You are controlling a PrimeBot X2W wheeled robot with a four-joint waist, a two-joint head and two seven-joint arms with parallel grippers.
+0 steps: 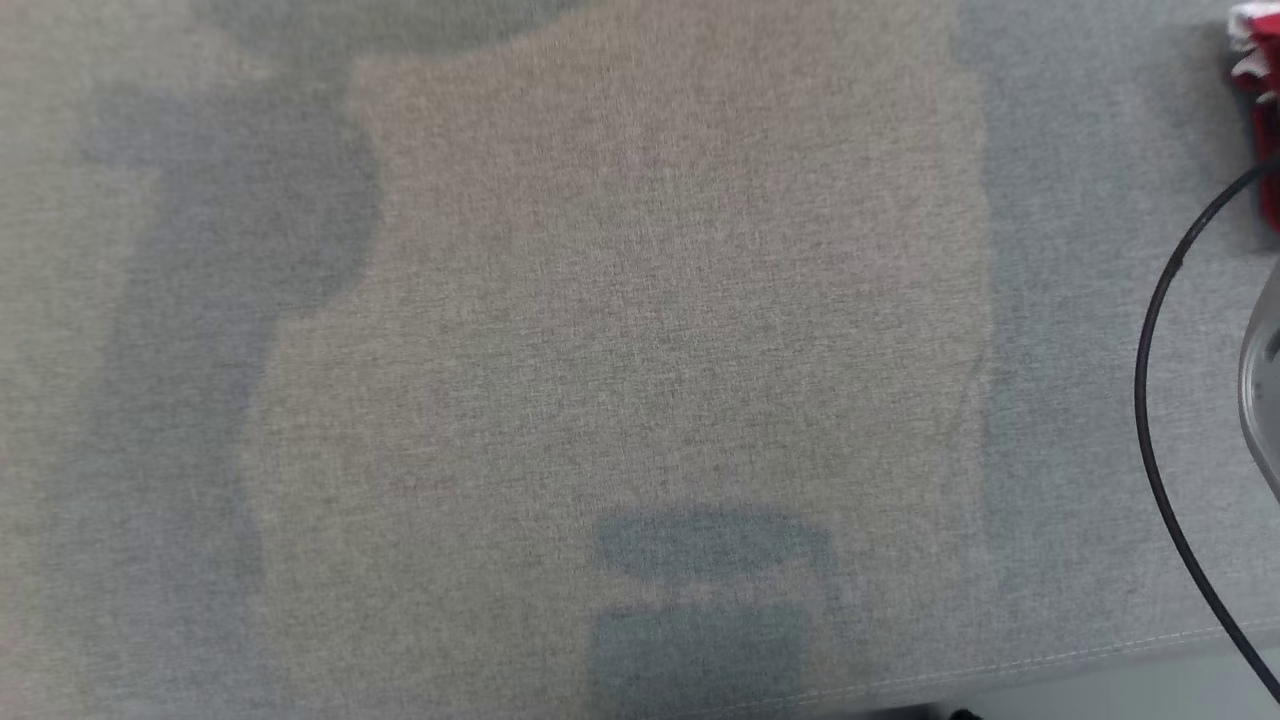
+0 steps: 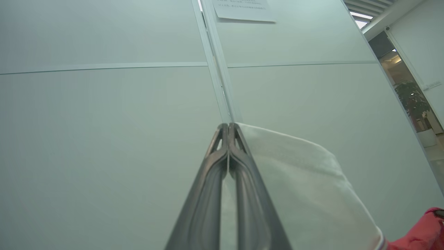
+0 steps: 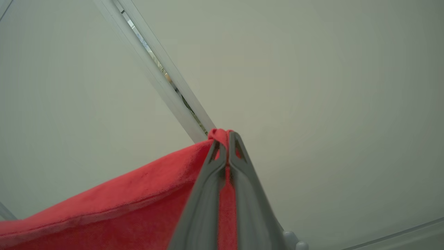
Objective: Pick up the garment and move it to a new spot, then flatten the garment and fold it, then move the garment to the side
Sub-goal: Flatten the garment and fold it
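Note:
The garment is red with a white part. In the left wrist view its white cloth (image 2: pixel 305 187) hangs to the right of my left gripper (image 2: pixel 228 126), which is shut on its edge and raised in front of a pale wall; a red fold (image 2: pixel 421 232) shows at the bottom right. My right gripper (image 3: pixel 227 136) is shut on the garment's red cloth (image 3: pixel 121 205), which drapes away to the lower left, with a bit bunched over the fingertips. In the head view a red and white scrap of other cloth (image 1: pixel 1258 60) shows at the top right edge.
A grey cloth-covered table (image 1: pixel 640 300) lies below, dappled with shadows; its stitched front edge (image 1: pixel 1100 652) runs along the lower right. A black cable (image 1: pixel 1150 400) loops beside a pale forearm (image 1: pixel 1262 390). Wall panels, a paper notice (image 2: pixel 242 10) and a potted plant (image 2: pixel 412 100) stand beyond.

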